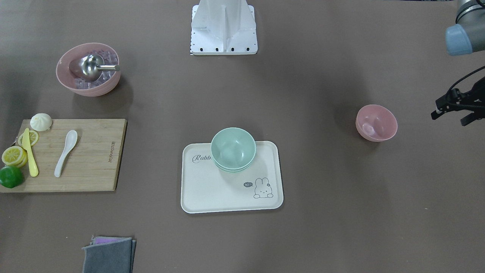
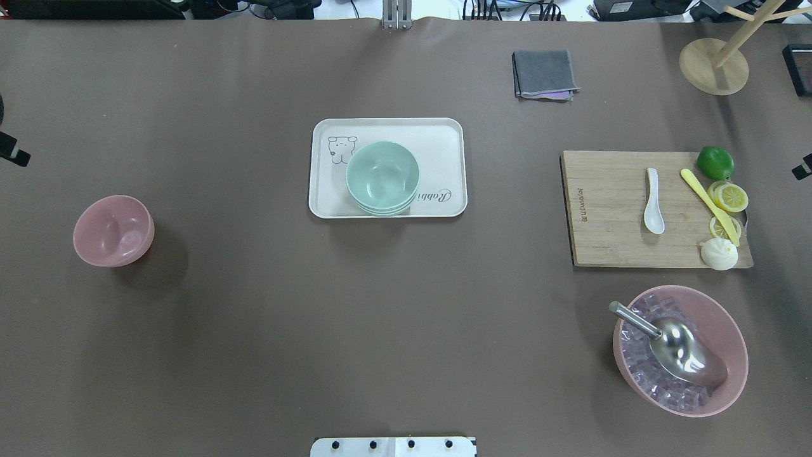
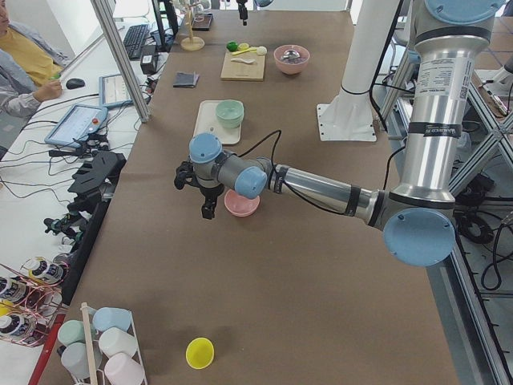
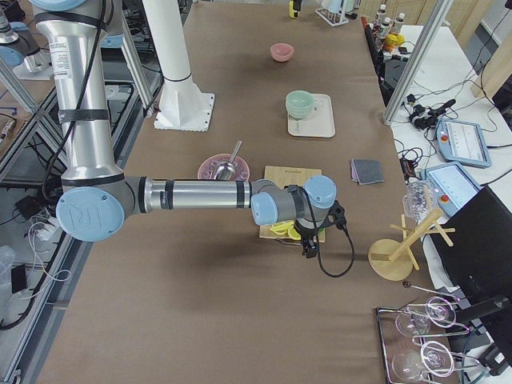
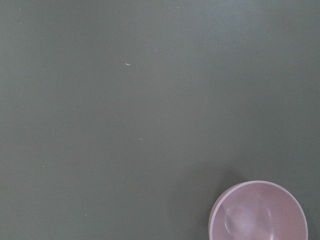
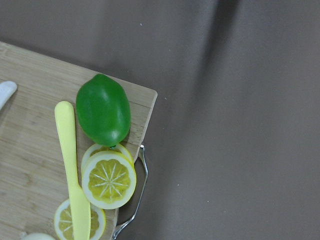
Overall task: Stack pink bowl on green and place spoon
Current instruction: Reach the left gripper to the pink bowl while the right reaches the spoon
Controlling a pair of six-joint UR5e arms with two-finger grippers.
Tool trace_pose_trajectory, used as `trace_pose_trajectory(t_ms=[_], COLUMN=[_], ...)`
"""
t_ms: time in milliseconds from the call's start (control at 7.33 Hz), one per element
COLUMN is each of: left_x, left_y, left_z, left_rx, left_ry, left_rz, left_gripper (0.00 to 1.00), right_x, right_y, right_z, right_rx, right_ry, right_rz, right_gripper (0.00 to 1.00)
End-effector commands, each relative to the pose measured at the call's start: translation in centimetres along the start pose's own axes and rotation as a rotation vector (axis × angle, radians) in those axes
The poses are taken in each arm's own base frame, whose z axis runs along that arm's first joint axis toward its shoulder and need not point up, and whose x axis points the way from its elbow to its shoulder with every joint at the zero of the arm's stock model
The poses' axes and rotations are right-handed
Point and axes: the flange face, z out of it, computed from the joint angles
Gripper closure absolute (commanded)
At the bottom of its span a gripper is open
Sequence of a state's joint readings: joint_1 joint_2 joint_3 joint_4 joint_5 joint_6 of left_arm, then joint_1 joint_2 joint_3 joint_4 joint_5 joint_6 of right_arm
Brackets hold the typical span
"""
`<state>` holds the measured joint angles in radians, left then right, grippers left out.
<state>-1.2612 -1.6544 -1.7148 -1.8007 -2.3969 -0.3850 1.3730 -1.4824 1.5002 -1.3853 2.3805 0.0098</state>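
Note:
The small pink bowl (image 1: 376, 123) stands empty on the table at my left side, also in the overhead view (image 2: 113, 230) and at the bottom right of the left wrist view (image 5: 258, 212). The stacked green bowls (image 1: 233, 149) sit on a cream tray (image 1: 227, 197) at the table's centre. The white spoon (image 1: 65, 152) lies on a wooden cutting board (image 1: 94, 159) at my right side. My left gripper (image 1: 449, 117) is open and empty, hovering beside the pink bowl and apart from it. My right gripper (image 2: 802, 168) is open, hovering by the board.
On the board lie a lime (image 6: 103, 110), lemon slices, a yellow knife (image 6: 70, 165) and a bun. A large pink bowl (image 1: 88, 69) holds ice and a metal scoop. A folded grey cloth (image 1: 109, 254) and a wooden stand (image 2: 713, 65) are at the far edge.

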Motion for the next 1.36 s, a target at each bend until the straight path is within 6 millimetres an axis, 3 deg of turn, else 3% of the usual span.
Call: trace_pose_trajectory(t_ms=[0,136,409,682,818,955,1227], left_x=[1.8,2.2,2.0,2.5,3.7,3.6,3.7], left_y=[1.0,1.6,1.9,2.5,2.6,2.9,2.8], left_z=[3.4,6.5,10.0,12.0,12.9,13.7,13.8], left_rx=[-0.029,-0.067,-0.118,-0.138,-0.147,-0.158,-0.162], left_ry=[0.012,-0.027,-0.053,-0.036,-0.028,-0.029,-0.029], left_rz=[-0.016,-0.001,0.003,0.030,0.019,0.018,0.015], left_gripper=[0.02,0.02,0.03,0.18,0.30,0.47,1.00], right_x=[-2.7,-4.1,-7.0,-9.9,-11.3,-13.2,-16.9], right_y=[-1.2,-2.2,-3.6,-5.4,-5.9,-6.9,-7.9], right_z=[1.5,2.0,3.7,4.8,5.6,6.1,7.6], right_rx=[0.010,0.026,0.008,0.006,-0.005,-0.010,-0.026], right_ry=[-0.005,-0.013,-0.018,0.004,-0.001,-0.008,-0.017], right_rz=[0.037,0.061,0.054,0.069,0.066,0.065,0.085], right_gripper=[0.00,0.00,0.00,0.00,0.00,0.00,0.00])
